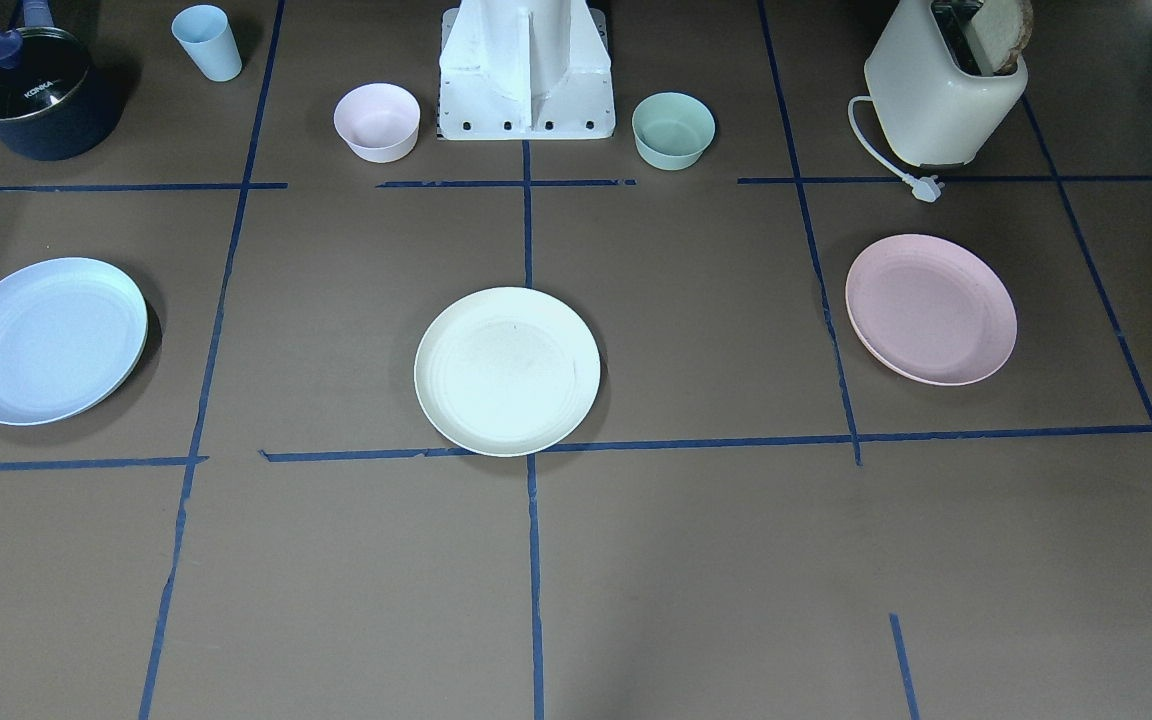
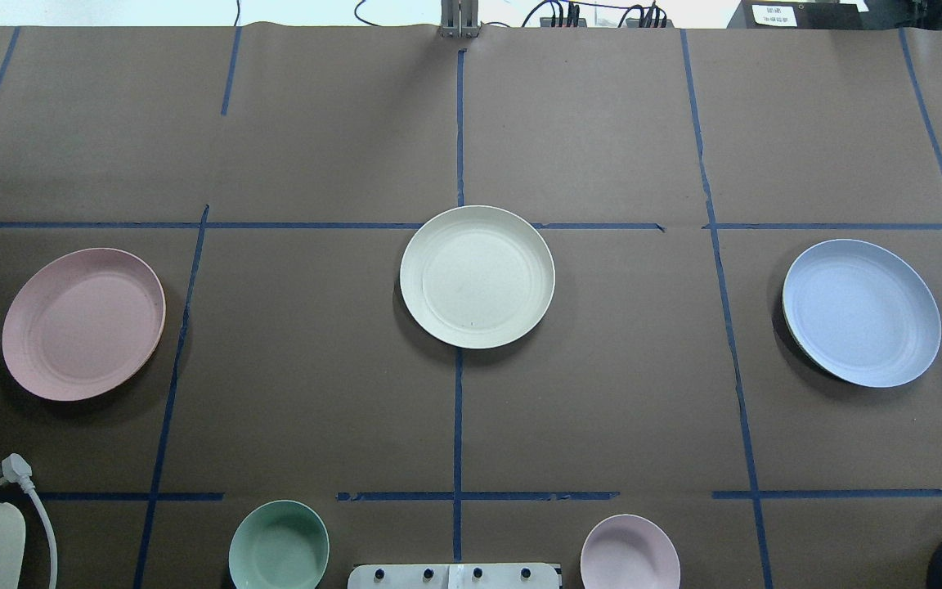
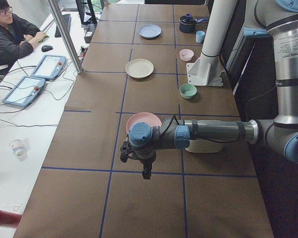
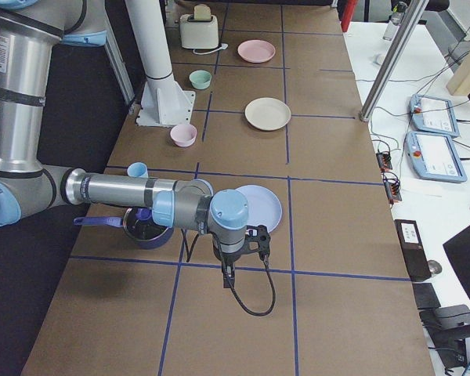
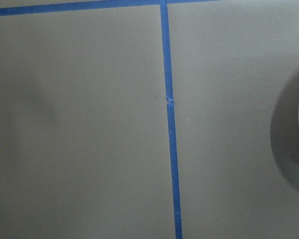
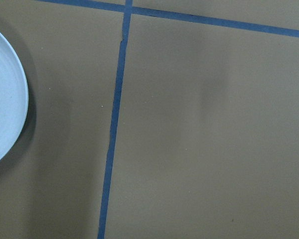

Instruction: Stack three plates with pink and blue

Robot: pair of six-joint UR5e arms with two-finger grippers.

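Three plates lie apart on the brown table. The cream-white plate is in the middle. The pink plate is on my left side and the blue plate on my right. My left gripper hovers beside the pink plate, showing only in the exterior left view. My right gripper hovers beside the blue plate, showing only in the exterior right view. I cannot tell whether either is open or shut. The right wrist view catches the blue plate's edge.
A green bowl and a pink bowl flank the robot base. A toaster with a loose plug, a dark pot and a blue cup stand near the back corners.
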